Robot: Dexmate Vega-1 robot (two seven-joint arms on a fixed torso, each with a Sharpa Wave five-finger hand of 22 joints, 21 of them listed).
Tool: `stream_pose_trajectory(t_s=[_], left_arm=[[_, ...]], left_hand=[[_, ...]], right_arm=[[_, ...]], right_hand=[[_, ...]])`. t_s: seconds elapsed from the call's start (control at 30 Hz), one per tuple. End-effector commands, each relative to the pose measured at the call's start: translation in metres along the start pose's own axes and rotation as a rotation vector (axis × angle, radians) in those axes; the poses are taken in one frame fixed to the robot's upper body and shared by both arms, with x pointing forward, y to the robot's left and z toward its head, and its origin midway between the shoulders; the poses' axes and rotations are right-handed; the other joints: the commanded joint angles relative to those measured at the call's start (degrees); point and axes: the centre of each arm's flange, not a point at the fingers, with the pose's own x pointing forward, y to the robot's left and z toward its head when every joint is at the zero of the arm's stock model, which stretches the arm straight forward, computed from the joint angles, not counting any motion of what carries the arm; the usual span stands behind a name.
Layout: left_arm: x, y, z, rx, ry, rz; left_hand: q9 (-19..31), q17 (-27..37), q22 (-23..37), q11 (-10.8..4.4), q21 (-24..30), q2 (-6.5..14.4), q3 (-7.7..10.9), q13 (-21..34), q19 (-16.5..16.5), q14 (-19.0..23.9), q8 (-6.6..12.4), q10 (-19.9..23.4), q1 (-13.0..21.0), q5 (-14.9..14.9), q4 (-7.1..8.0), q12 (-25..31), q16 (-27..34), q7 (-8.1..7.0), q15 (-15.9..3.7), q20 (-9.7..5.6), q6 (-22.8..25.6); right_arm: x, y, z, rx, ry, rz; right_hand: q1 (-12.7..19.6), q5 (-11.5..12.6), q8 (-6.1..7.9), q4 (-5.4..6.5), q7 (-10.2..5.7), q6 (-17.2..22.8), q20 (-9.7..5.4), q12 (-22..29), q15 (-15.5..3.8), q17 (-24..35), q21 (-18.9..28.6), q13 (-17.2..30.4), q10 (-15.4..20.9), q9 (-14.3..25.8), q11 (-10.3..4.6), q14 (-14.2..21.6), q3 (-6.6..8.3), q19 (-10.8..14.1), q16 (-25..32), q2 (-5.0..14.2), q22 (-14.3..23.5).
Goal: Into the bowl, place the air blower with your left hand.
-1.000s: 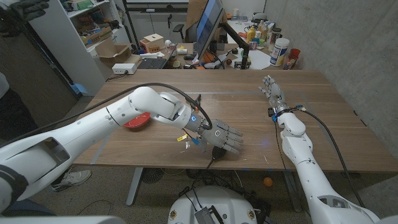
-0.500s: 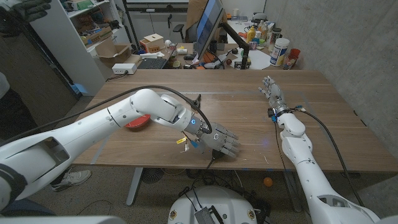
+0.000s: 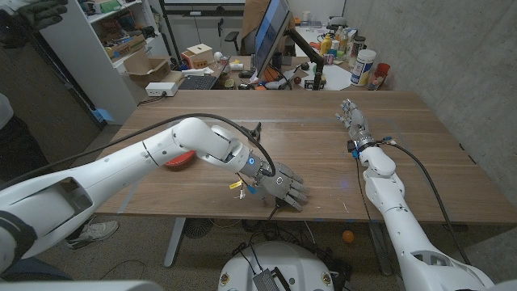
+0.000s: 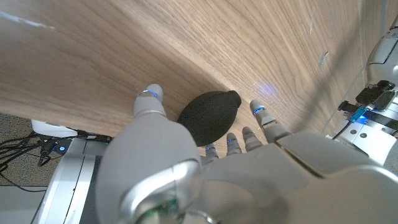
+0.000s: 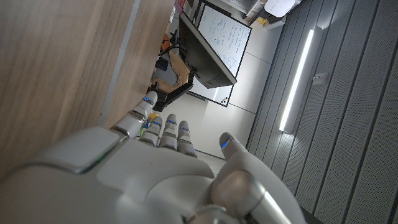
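The black air blower (image 4: 208, 118) lies on the wooden table (image 3: 323, 153) close to its front edge. My left hand (image 3: 281, 187) hangs right over it, thumb (image 4: 149, 98) on one side and fingers (image 4: 261, 115) on the other, with small gaps to the bulb. In the head view the hand covers the blower almost entirely. The red bowl (image 3: 176, 159) sits at the table's left, half hidden behind my left forearm. My right hand (image 3: 353, 118) stands at the far right of the table, fingers stretched and holding nothing.
Behind the table's far edge stand a monitor (image 3: 271, 32), bottles and cans (image 3: 363, 66) and cardboard boxes (image 3: 196, 56). A grey shelf unit (image 3: 89, 48) rises at the back left. The blower lies a short way from the front edge.
My left hand has drawn back toward the front edge and sunk lower, its fingers still open around the blower. The right arm has stayed still.
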Motion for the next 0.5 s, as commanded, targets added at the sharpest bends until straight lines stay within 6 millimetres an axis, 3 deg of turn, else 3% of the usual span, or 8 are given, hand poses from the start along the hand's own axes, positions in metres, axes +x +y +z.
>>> stream_pose_trajectory(t_s=[0.03, 0.13, 0.17, 0.3, 0.37, 0.47, 0.5], left_arm=[[0.0078, -0.0049, 0.0031, -0.025, -0.025, 0.002], [0.0086, -0.0046, 0.0036, -0.016, -0.024, 0.005], [0.0088, -0.0044, 0.0039, -0.015, -0.022, 0.007], [0.0091, -0.0044, 0.0046, -0.009, -0.017, 0.016], [0.0094, -0.0045, 0.0046, -0.018, -0.017, 0.022], [0.0095, -0.0046, 0.0042, -0.025, -0.011, 0.04], [0.0094, -0.0047, 0.0042, -0.03, -0.009, 0.048]], left_hand=[[-0.1, 0.1, 0.0, -1.37, 1.8, 1.8, 0.43, 0.0, 6.5, 6.7, 0.62, -3.6, 6.1, -1.9, -0.24, 1.0, 1.0, -1.45, -2.97, -1.13, -9.5], [-0.2, 0.1, 0.2, -3.48, 3.3, 2.5, 0.21, -0.1, 11.7, 13.1, 0.38, 0.7, 10.2, -3.9, 0.02, 1.7, 1.5, -1.65, -6.03, -1.83, -8.0], [-0.2, 0.1, 0.2, -5.6, 3.7, 2.6, 0.08, -0.2, 13.1, 15.3, 0.11, 2.5, 11.6, -4.7, 0.12, 2.0, 1.5, -1.44, -7.56, -2.34, -7.8], [-0.3, 0.1, 0.5, -9.15, 5.6, 3.9, 0.11, -0.3, 17.6, 26.0, -0.14, 12.9, 15.8, -7.4, 0.58, 4.3, 2.7, -0.22, -12.56, -4.67, -6.0], [-0.3, 0.2, 0.8, -9.46, 7.2, 4.8, 0.38, -0.4, 20.7, 31.2, -0.32, 16.2, 17.5, -8.6, 0.81, 4.7, 3.1, 0.42, -13.6, -5.78, -5.2], [-0.3, 0.4, 1.0, -11.12, 9.6, 5.6, 0.85, -0.5, 24.9, 37.0, 0.25, 20.5, 19.9, -10.0, 0.86, 5.2, 3.3, 0.59, -14.04, -7.21, -2.2], [-0.3, 0.6, 1.1, -11.29, 11.1, 5.6, 0.95, -0.6, 26.9, 40.8, 1.33, 23.0, 21.1, -11.0, 1.03, 5.2, 3.3, 0.97, -14.25, -8.27, 1.7]], right_arm=[[0.0007, -0.0028, -0.0034, 0.002, 0.003, -0.006], [0.0007, -0.0033, -0.0043, 0.003, 0.003, -0.007], [0.0007, -0.0035, -0.0044, 0.003, 0.003, -0.007], [0.0004, -0.0044, -0.0043, 0.003, 0.001, -0.008], [0.0002, -0.0047, -0.0041, 0.002, 0.0, -0.01], [0.0, -0.005, -0.0039, 0.002, 0.001, -0.01], [-0.0001, -0.0051, -0.0038, 0.001, 0.001, -0.011]], right_hand=[[-0.6, 0.1, 0.44, 0.25, 0.1, 0.5, -1.12, 0.4, -0.05, 0.2, 0.3, 0.3, 0.6, 0.3, 0.12, 0.3, -0.06, 0.3, 0.3, 1.21, 0.3], [-0.6, 0.1, 0.44, 0.26, 0.09, 0.5, -1.12, 0.5, -0.12, 0.2, 0.3, 0.3, 0.6, 0.3, 0.13, 0.3, -0.04, 0.3, 0.3, 1.23, 0.3], [-0.6, 0.2, 0.45, 0.26, 0.06, 0.5, -1.1, 0.4, -0.08, 0.2, 0.3, 0.3, 0.6, 0.3, 0.1, 0.3, -0.04, 0.2, 0.3, 1.23, 0.3], [-0.5, 0.2, 0.46, 0.27, 0.09, 0.6, -1.1, 0.4, -0.05, 0.2, 0.3, 0.3, 0.6, 0.3, 0.04, 0.3, -0.02, 0.2, 0.3, 1.26, 0.3], [-0.5, 0.2, 0.46, 0.27, 0.11, 0.6, -1.08, 0.5, -0.08, 0.2, 0.3, 0.3, 0.7, 0.3, 0.04, 0.3, -0.02, 0.2, 0.3, 1.27, 0.3], [-0.5, 0.2, 0.47, 0.27, 0.09, 0.6, -1.09, 0.5, -0.14, 0.2, 0.3, 0.3, 0.7, 0.3, 0.04, 0.4, 0.0, 0.2, 0.4, 1.29, 0.3], [-0.5, 0.2, 0.47, 0.27, 0.1, 0.6, -1.13, 0.5, -0.16, 0.2, 0.3, 0.3, 0.7, 0.3, 0.05, 0.4, 0.0, 0.2, 0.4, 1.3, 0.3]])
